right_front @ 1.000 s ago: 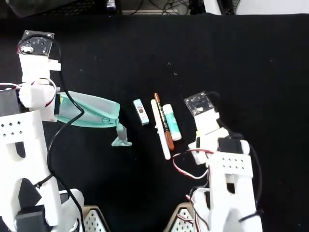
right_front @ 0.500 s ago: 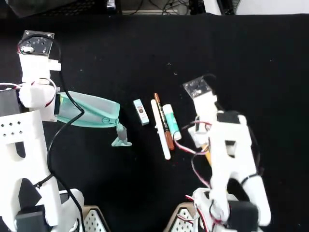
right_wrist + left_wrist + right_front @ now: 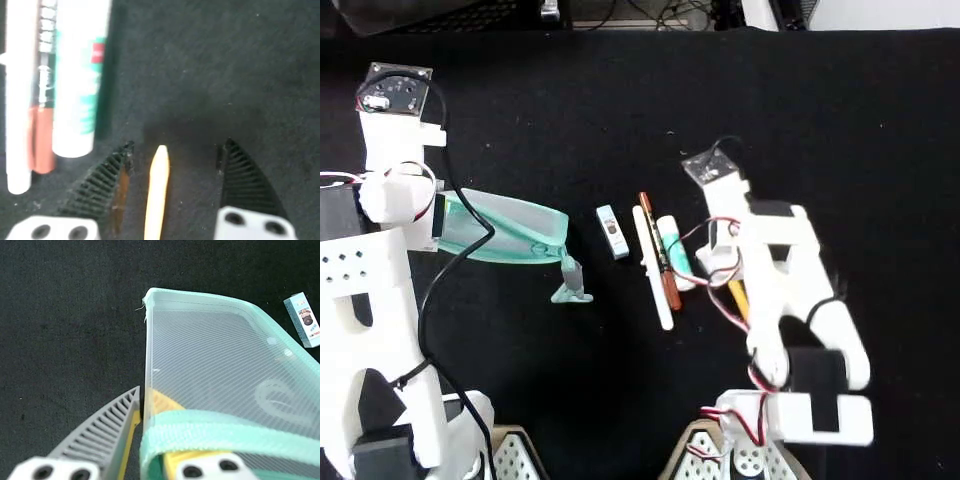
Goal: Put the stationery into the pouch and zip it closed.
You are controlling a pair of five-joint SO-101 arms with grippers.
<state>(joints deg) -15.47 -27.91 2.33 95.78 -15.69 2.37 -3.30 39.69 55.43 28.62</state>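
Observation:
A teal mesh pouch (image 3: pixel 510 238) lies on the black table at the left, and my left gripper (image 3: pixel 142 407) is shut on its edge (image 3: pixel 150 365). At the table's middle lie a small boxed eraser (image 3: pixel 612 231), a white pen (image 3: pixel 654 275), a brown pen (image 3: pixel 658 250) and a glue stick (image 3: pixel 676 250). A yellow pencil (image 3: pixel 156 190) lies just right of them. My right gripper (image 3: pixel 175 150) is open and low over the table, one finger on each side of the pencil's tip. The glue stick (image 3: pixel 80 80) and the pens (image 3: pixel 30 100) lie beside it.
The pouch's zipper pull (image 3: pixel 572 283) sticks out toward the front. My right arm (image 3: pixel 770 260) hangs over the pencil (image 3: pixel 738 298). The black cloth runs open to the far side and the right.
My right arm has swung forward and toward the stationery, so its gripper now straddles the pencil. The left arm and the pouch have not moved.

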